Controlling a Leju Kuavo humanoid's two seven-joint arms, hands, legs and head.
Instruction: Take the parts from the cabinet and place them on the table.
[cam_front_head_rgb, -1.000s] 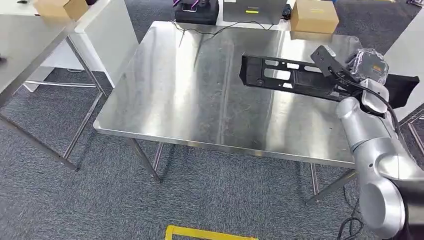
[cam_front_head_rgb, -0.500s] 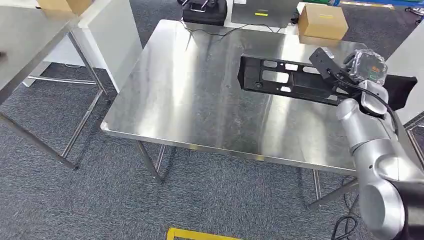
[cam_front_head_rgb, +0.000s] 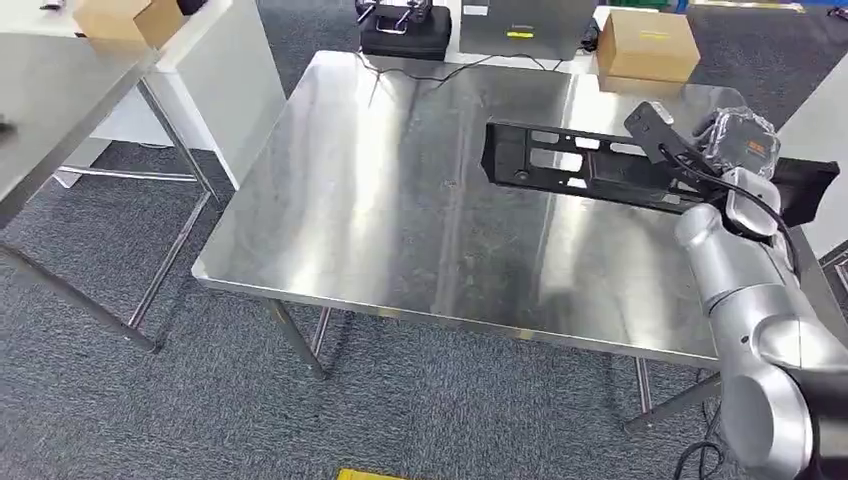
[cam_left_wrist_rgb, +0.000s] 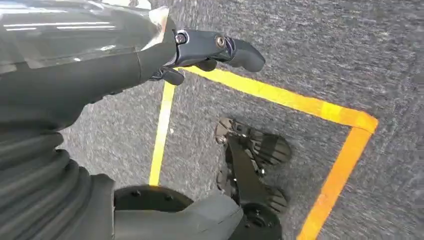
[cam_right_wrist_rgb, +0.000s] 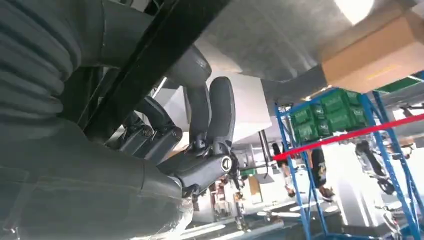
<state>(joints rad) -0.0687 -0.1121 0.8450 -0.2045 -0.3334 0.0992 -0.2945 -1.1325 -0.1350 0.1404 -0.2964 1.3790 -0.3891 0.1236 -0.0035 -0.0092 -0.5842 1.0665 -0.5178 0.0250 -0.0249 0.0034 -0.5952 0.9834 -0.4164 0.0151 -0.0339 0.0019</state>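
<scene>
A long black part with cut-out slots hangs over the right side of the steel table, pointing leftward. My right hand grips its right end; clear plastic film covers the hand. In the right wrist view the part is a black bar crossing the hand, with dark fingers curled around it. Whether the part touches the tabletop I cannot tell. My left hand hangs beside my body above the grey carpet, holding nothing, its fingers apart.
A cardboard box sits at the table's far right, and a black case beyond the far edge. Another table with a box stands to the left. Yellow floor tape lies below me.
The whole picture has shifted a little, so the camera has moved. My right hand still holds the black part over the table's right side.
</scene>
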